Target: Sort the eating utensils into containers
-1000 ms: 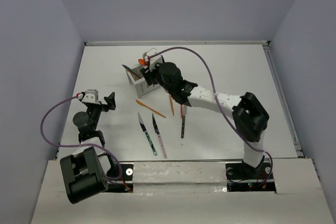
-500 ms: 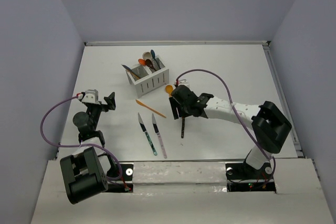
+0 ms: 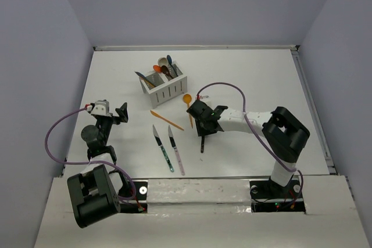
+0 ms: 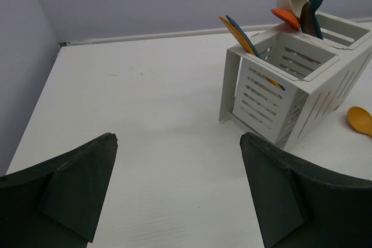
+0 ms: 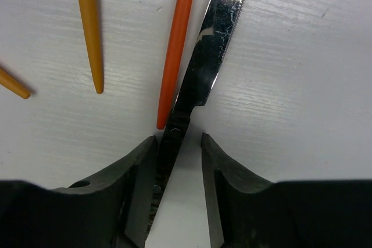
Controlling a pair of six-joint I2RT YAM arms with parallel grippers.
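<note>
Down from the caddy (image 3: 170, 92), right tool (image 5: 177, 143) straddles the dark knife (image 5: 209, 50), jaws apart (orange handle (image 5: 177, 45) just beside).

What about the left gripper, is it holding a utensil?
No: in the left wrist view the left gripper stands wide open with nothing between its fingers, short of the caddy.

A white table (image 3: 261, 74) is enclosed on three sides by lavender walls (image 3: 197, 4). A pale strip (image 3: 197, 47) is seen along the far edge, where table and back wall meet. A white ledge (image 3: 197, 186) is set across the near edge.
</note>
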